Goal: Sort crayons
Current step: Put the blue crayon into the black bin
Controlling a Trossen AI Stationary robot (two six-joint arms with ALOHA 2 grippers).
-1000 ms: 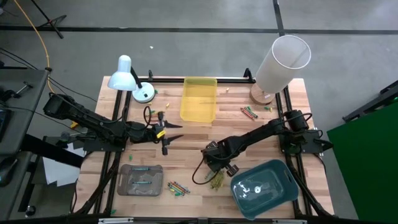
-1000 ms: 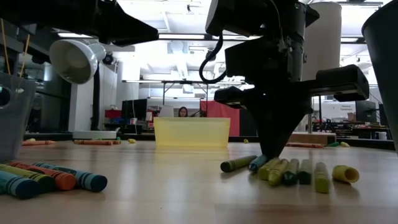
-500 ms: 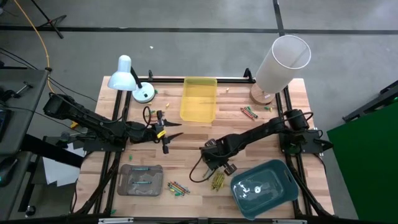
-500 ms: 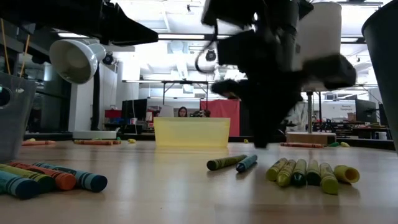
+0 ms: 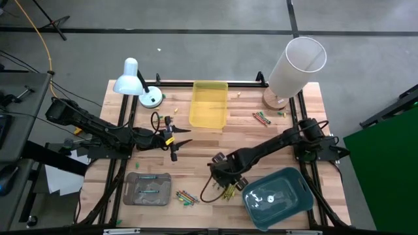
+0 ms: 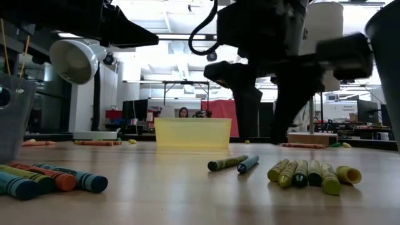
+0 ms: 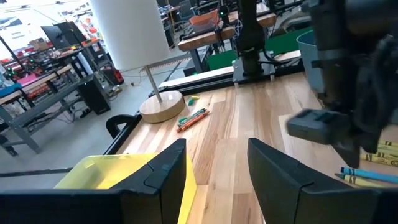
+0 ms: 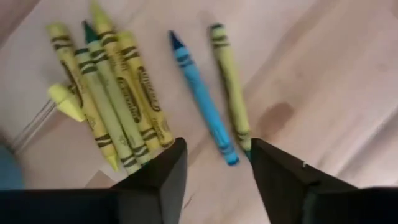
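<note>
My right gripper (image 6: 267, 136) (image 8: 214, 163) hangs open a little above the table, pointing down, near the near edge (image 5: 225, 175). Below it lie a blue crayon (image 8: 202, 99) (image 6: 248, 164) and an olive-yellow crayon (image 8: 230, 84) (image 6: 226, 163), side by side on the wood. A pile of yellow-green crayons (image 8: 112, 93) (image 6: 309, 173) (image 5: 228, 190) lies just beside them. Neither finger touches any of these. My left gripper (image 5: 183, 142) (image 7: 217, 162) waits open at mid-table on the left, roughly level, with nothing between its fingers.
A yellow tray (image 5: 209, 104) stands at the far middle, a grey tray (image 5: 148, 188) at the near left and a teal tray (image 5: 277, 196) at the near right. More crayons lie beside the grey tray (image 5: 186, 196) and near the white cylinder (image 5: 261, 117). A desk lamp (image 5: 134, 81) stands far left.
My right gripper stood shut with its tips on the table at the crayon pile. It has risen, shifted a little toward the near edge and opened. The blue crayon and one olive-yellow crayon now lie apart from the pile.
</note>
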